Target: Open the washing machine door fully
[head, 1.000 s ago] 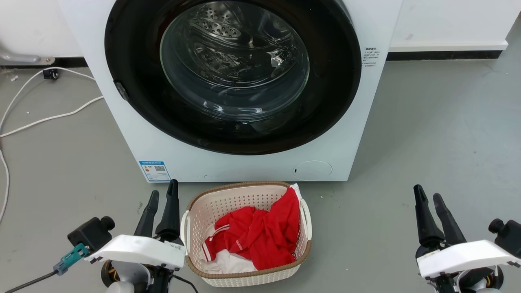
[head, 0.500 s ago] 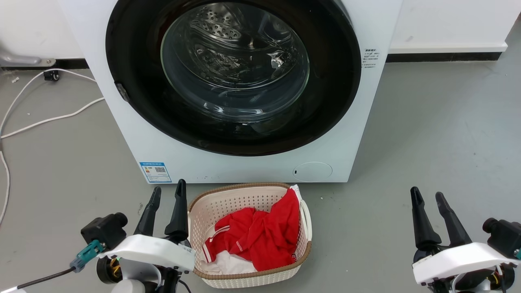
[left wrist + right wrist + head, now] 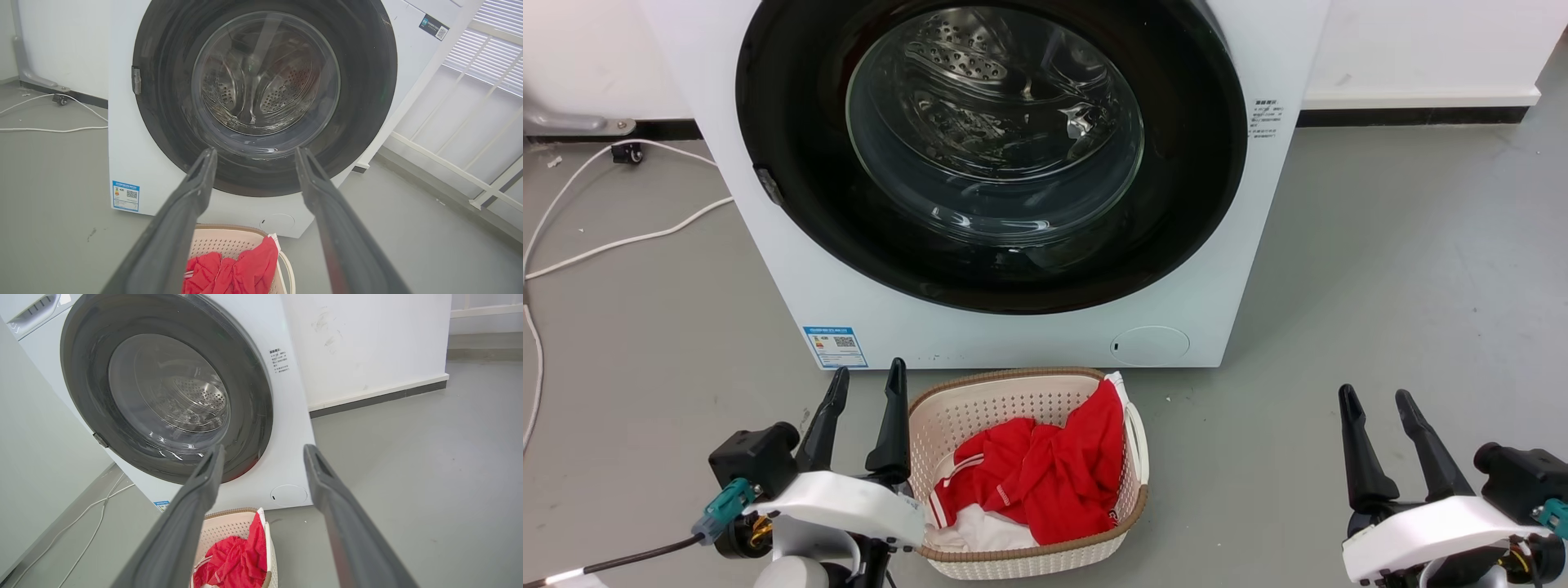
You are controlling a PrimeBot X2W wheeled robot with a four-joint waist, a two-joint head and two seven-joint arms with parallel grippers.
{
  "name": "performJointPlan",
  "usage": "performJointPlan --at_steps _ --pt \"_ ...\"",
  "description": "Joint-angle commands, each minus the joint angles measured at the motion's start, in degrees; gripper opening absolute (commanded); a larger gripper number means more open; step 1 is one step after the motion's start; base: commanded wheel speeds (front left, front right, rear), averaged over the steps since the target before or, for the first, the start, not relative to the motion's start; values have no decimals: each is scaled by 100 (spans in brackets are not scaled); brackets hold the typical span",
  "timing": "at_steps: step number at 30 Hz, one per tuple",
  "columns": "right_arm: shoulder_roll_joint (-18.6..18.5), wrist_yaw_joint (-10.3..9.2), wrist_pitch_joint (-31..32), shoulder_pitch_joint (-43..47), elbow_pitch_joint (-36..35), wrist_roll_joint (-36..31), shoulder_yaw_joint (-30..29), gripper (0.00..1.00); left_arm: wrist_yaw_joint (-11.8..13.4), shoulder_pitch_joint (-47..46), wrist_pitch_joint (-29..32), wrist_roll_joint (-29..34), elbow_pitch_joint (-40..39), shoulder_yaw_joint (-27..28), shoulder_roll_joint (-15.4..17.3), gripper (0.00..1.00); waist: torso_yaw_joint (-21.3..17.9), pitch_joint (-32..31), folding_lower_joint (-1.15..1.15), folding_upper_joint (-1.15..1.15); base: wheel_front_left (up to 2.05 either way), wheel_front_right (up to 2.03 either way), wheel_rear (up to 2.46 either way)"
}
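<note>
The white washing machine (image 3: pixel 1013 335) stands ahead on the grey floor. Its round glossy black door (image 3: pixel 1184 204) with the clear glass bowl sits flush against the front, and a small latch tab shows on the door's left rim. The same door (image 3: pixel 367 81) fills the upper left wrist view and appears again as door (image 3: pixel 245 375) in the right wrist view. My left gripper (image 3: pixel 868 378) hovers low at the left of the basket, open and empty. At the lower right, my right gripper (image 3: pixel 1374 395) is open too, with nothing between its fingers.
A cream laundry basket (image 3: pixel 980 392) holding red and white clothes sits on the floor right before the machine. White cables (image 3: pixel 621 237) trail over the floor at the left. Bare grey floor stretches to the right. A white railing (image 3: pixel 470 155) stands right of the machine.
Both grippers have drifted: the left one moved right, closer to the basket, and the right one moved slightly left. The door has not moved.
</note>
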Motion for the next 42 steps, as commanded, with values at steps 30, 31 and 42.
performJointPlan --at_steps 30,31,42 --pt "12 -1 -222 129 -98 -1495 62 100 139 -68 -389 1515 99 -151 19 100 5 -29 0 0 0 0 0" --pt "13 -1 -235 133 -99 -1533 66 100 142 -64 -404 1549 101 -156 19 100 7 -30 0 0 0 0 0" --pt "16 -1 -333 162 -73 -1866 94 100 179 -17 -524 1904 153 -211 15 100 12 -44 0 0 0 0 0"
